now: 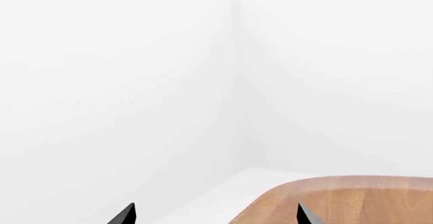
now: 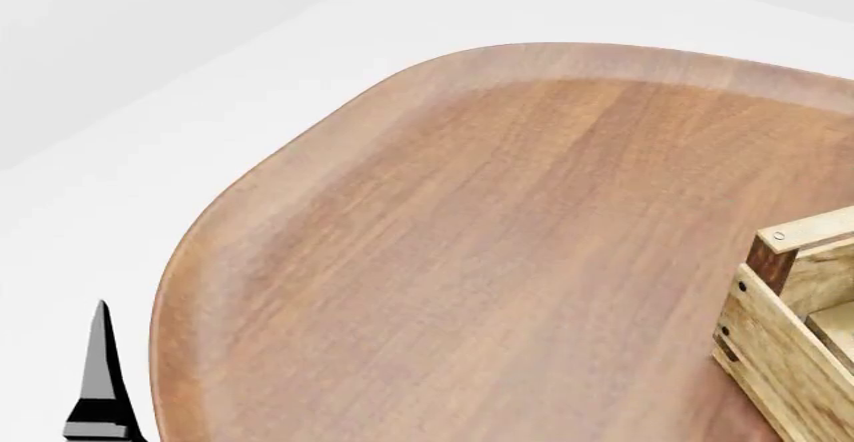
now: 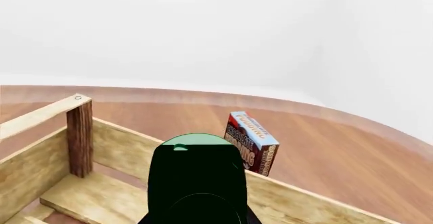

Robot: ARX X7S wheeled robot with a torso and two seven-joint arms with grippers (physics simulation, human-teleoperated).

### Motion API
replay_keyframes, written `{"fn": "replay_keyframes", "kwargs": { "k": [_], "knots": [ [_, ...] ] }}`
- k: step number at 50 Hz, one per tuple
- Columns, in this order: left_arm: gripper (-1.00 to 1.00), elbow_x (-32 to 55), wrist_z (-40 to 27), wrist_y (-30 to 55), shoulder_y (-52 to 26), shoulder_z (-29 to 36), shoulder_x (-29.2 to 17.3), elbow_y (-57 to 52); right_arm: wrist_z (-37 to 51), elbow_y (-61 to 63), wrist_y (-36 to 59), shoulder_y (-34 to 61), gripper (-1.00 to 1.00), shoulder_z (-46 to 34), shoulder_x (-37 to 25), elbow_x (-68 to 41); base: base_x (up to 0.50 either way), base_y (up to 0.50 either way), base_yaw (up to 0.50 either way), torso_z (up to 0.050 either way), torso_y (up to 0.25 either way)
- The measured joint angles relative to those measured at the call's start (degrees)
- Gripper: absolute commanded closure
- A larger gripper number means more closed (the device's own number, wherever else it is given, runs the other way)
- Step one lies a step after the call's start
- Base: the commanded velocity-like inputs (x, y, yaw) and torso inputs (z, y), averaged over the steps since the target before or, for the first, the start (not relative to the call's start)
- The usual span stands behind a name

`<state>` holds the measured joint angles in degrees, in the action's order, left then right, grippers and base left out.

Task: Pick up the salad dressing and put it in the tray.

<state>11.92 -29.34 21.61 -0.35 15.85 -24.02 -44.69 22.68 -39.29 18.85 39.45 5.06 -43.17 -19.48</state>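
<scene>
step: carrying | right gripper grips salad dressing bottle above the tray | left gripper spread wide, idle | next: lower, release inside tray

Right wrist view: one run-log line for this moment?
right claw: dark green bottle close before camera, above tray interior | pudding box upright on table beyond tray wall | left claw: open, empty
</scene>
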Motion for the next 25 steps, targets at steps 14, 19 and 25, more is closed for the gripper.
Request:
{"fn": "replay_keyframes", "kwargs": {
  "k": [14, 19, 25],
  "knots": [
    [-1.0, -0.19, -0.26, 0.12, -0.1, 0.41, -0.18, -0.06, -1.11, -7.92, -4.75, 0.36, 1.0, 0.34, 1.22, 0.25, 0.0, 0.0, 0.0, 0.0, 0.001],
    [-1.0, -0.21, -0.34, 0.11, -0.12, 0.5, -0.24, -0.06, -1.47, -10.14, -6.31, 0.39, 1.0, 0.42, 1.67, 0.31, 0.0, 0.0, 0.0, 0.0, 0.0],
    [-1.0, -0.19, -0.42, 0.06, -0.13, 0.55, -0.32, -0.04, -1.91, -12.99, -8.31, 0.59, 1.0, 0.4, 2.15, 0.5, 0.0, 0.0, 0.0, 0.0, 0.0]
  ]
}}
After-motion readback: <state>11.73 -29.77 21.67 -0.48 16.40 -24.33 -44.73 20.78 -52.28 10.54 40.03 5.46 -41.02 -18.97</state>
